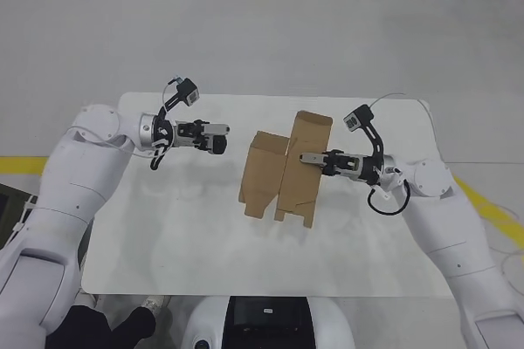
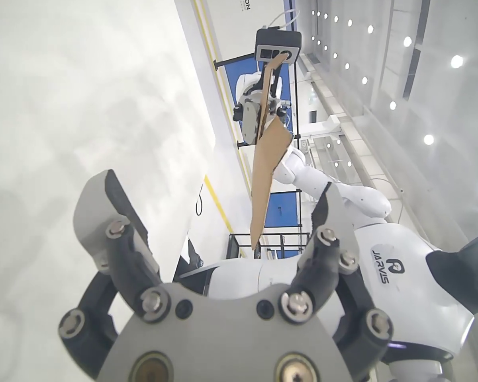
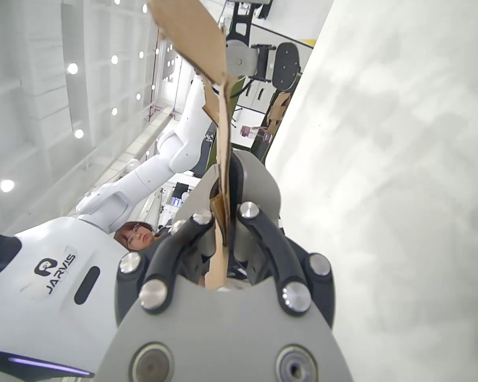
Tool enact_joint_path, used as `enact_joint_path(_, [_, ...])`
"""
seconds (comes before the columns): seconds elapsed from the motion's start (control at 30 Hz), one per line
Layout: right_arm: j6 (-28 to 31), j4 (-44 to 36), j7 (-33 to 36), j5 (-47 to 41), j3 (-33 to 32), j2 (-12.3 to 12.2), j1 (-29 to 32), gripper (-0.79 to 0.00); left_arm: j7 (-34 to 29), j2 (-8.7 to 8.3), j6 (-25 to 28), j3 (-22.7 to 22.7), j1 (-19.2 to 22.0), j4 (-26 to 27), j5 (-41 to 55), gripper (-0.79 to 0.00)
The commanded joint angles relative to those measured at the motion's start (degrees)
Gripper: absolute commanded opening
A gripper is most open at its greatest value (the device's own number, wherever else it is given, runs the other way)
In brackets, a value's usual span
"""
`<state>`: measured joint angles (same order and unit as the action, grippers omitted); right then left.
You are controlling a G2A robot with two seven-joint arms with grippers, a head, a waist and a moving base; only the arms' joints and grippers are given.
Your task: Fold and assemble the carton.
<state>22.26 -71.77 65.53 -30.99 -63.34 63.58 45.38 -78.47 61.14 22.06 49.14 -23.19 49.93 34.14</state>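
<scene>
The right pincer (image 3: 225, 178) is pinching the cardboard carton (image 1: 279, 179) by its edge, apparently above the bench (image 1: 157, 236). The left pincer (image 2: 219, 190) is hovering spread wide, touching nothing.

Flattened brown carton (image 1: 279, 174), held aloft

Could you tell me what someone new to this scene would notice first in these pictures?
The brown cardboard carton draws the eye first: it is lifted above the middle of the white table, flaps loose and not yet formed into a box. The right gripper is shut on one of its edges. On the opposite side, the left gripper hangs open and empty, apart from the carton.
</scene>
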Motion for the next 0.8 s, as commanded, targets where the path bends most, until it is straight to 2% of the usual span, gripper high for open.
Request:
enact_joint_path(0.0, [-0.06, -0.63, -0.43, 0.38, -0.69, -0.17, 0.45, -0.785, 1.20, -0.03, -0.50, -0.02, -0.20, 0.84, -1.43, 0.000])
enact_joint_path(0.13, [-0.06, -0.63, -0.43, 0.38, -0.69, -0.17, 0.45, -0.785, 2.16, -0.22, -1.53, 0.17, -0.47, 2.76, -3.96, 0.000])
enact_joint_path(0.67, [-0.06, -0.63, -0.43, 0.38, -0.69, -0.17, 0.45, -0.785, 2.16, -0.22, -1.53, 0.17, -0.47, 2.76, -3.96, 0.000])
enact_joint_path(0.77, [-4.11, -1.38, -3.89, 1.32, -0.72, -0.19, 1.27, -0.785, 4.43, -0.25, -2.59, 0.31, -2.00, 4.72, -4.33, 0.000])
